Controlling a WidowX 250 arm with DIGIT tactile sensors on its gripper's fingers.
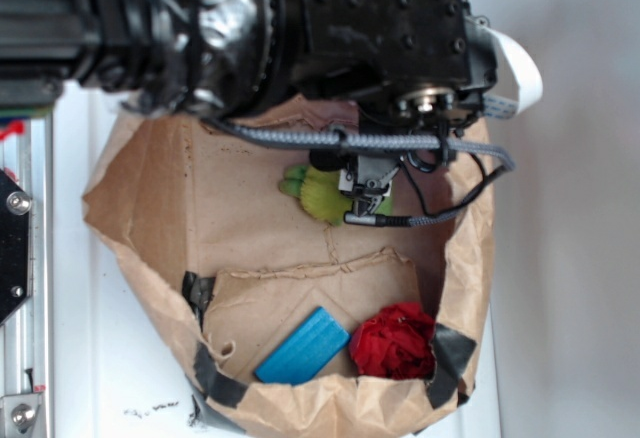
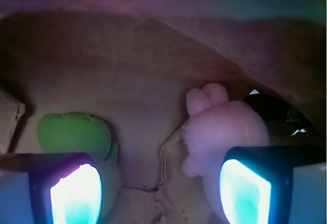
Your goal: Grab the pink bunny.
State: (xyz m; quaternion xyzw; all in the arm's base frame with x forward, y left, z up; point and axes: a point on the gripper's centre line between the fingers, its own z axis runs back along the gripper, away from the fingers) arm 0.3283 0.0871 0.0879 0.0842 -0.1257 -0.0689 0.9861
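Exterior view: arm comes in from the top left, black links running right across the top of frame, wrist section pointing down into a brown paper bag lying open on the white table. Gripper sits low in the bag's upper middle, right over the yellow-green plush; cable loops hang off its right side. The bunny can't be seen from this angle, the arm covers that spot.

Bag contents in exterior view, left to right: blue ridged block on the cardboard floor near the front rim, crumpled red cloth just beside it to the right, in the front right corner. Black tape patches on the front rim.

Wrist view: claw spread, two fingers well apart at the bottom corners, nothing between them but bag floor. Green plush just above the left finger. Pink bunny lies just above and partly behind the right finger, ears up, against the bag wall; not gripped.
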